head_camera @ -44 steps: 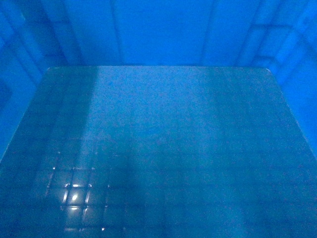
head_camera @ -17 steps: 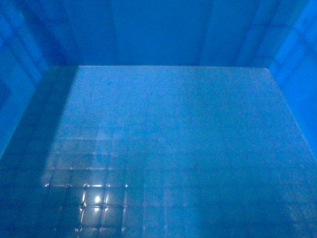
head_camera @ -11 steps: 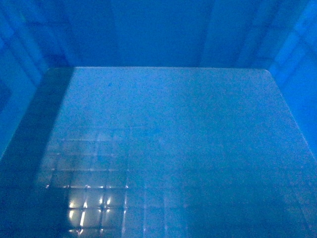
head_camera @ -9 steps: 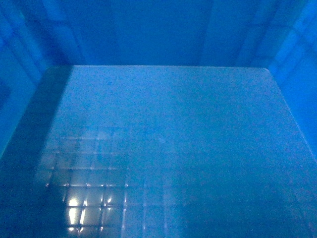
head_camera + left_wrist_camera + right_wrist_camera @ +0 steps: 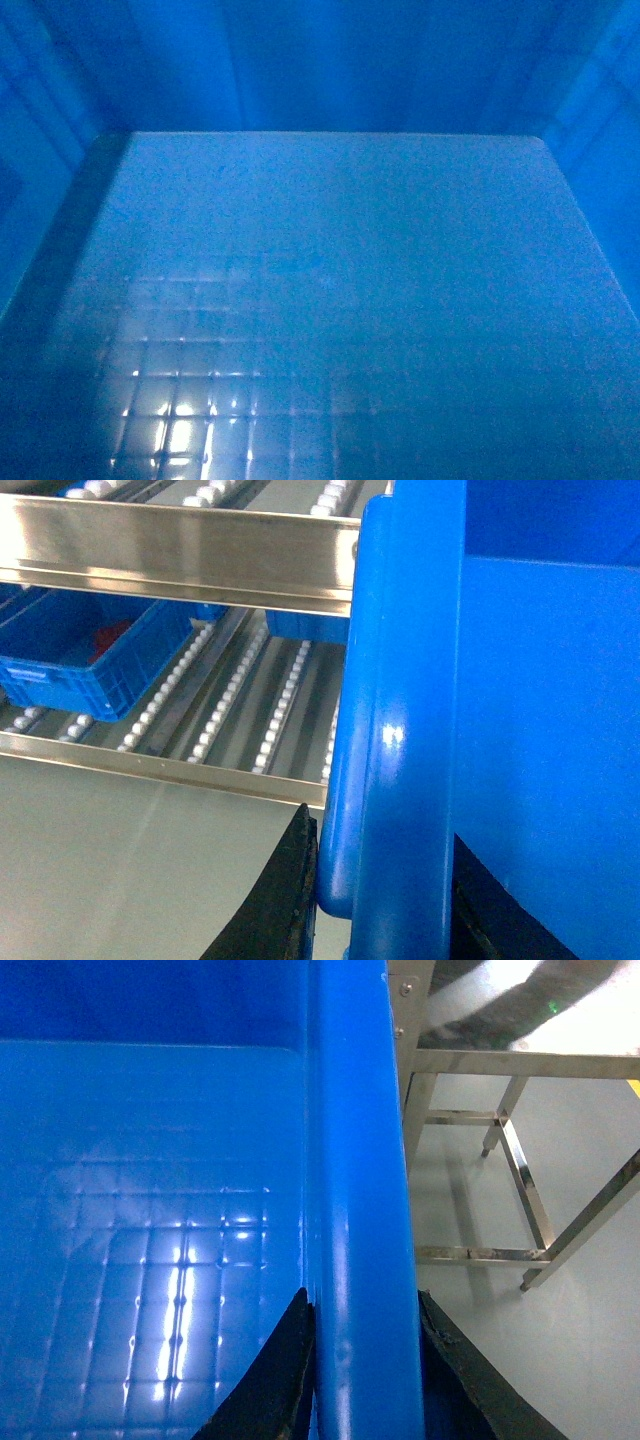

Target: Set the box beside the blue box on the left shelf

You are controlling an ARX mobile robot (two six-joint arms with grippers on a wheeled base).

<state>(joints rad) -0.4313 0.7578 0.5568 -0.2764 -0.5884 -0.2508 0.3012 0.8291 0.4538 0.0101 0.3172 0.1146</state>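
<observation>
Crate: bright blue, glossy gridded floor, thick rim.
Left gripper: clamped on crate rim.
Right gripper: clamped on opposite rim.

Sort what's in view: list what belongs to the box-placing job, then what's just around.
Job:
- box, rim clamped on both sides
- left gripper
- right gripper
- blue box on shelf
- roller shelf

Just around:
- steel frame legs
- grey floor

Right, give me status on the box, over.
Left hand and right hand each clamped on a side rim of the box. Box empty, held up. Shelf ahead-left, other blue box on its rollers. Nothing blocking seen.
</observation>
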